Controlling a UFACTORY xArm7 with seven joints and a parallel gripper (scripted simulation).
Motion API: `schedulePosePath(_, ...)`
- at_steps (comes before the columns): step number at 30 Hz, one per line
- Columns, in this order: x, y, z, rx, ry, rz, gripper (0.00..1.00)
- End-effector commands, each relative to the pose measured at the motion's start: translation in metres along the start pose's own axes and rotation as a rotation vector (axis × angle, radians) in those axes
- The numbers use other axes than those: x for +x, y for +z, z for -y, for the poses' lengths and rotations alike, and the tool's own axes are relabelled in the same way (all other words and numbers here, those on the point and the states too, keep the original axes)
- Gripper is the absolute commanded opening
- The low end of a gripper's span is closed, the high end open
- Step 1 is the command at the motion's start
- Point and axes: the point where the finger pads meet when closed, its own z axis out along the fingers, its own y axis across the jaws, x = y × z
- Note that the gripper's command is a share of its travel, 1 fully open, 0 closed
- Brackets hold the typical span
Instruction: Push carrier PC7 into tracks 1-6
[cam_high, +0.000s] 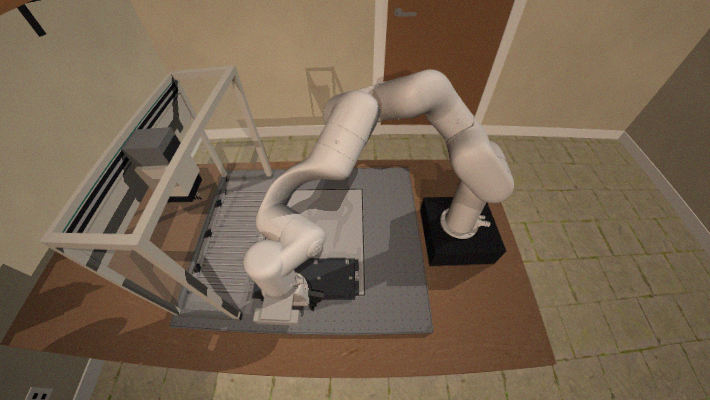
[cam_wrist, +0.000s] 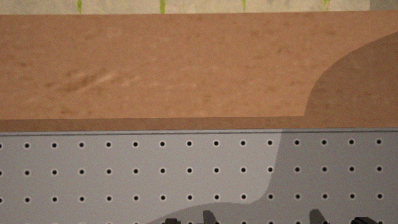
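Note:
Carrier PC7 is a flat black tray. It lies on the grey perforated plate in front of the near end of the loading rails. Its long side points toward the arm's base. My gripper is open and sits well above the plate at the carrier's rail-side end, just past its near edge, mostly hidden by the wrist. The wrist view shows only the plate, its edge, the brown table and a strip of tiled floor. A few dark tips at the bottom rim of the wrist view are too small to identify. I see no lit lamp.
A tall white frame with a grey box inside stands over the far side of the rails. A pale panel lies on the plate beside the carrier. The arm's black pedestal stands to the right.

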Motion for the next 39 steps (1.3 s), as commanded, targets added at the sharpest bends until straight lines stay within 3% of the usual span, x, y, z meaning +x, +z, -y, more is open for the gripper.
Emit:
schedulePosePath(1,0.001,-0.001,-0.001,-0.004,0.0,-0.003,1.0)
schedulePosePath(39,0.001,0.056,-0.001,-0.004,0.0,-0.003,1.0)
